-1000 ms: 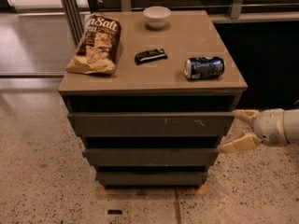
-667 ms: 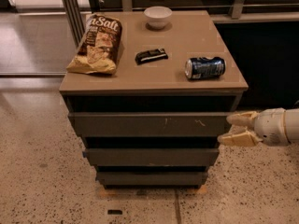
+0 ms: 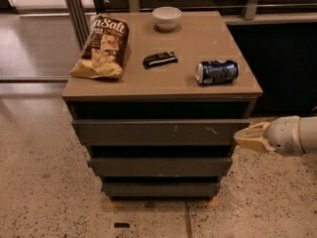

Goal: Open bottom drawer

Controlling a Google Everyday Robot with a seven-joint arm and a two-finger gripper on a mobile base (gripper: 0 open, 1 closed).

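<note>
I see my tool [image 3: 243, 138] pinched closed, gripping nothing, by the scratched top drawer [image 3: 148, 132] right end; bottom drawer [image 3: 161, 189] untouched

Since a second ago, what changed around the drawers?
The claw shut and edged left, to the right end of the scratched top drawer front. It holds nothing. The bottom drawer is as it was, and so are the chip bag, soda can and bowl.
</note>
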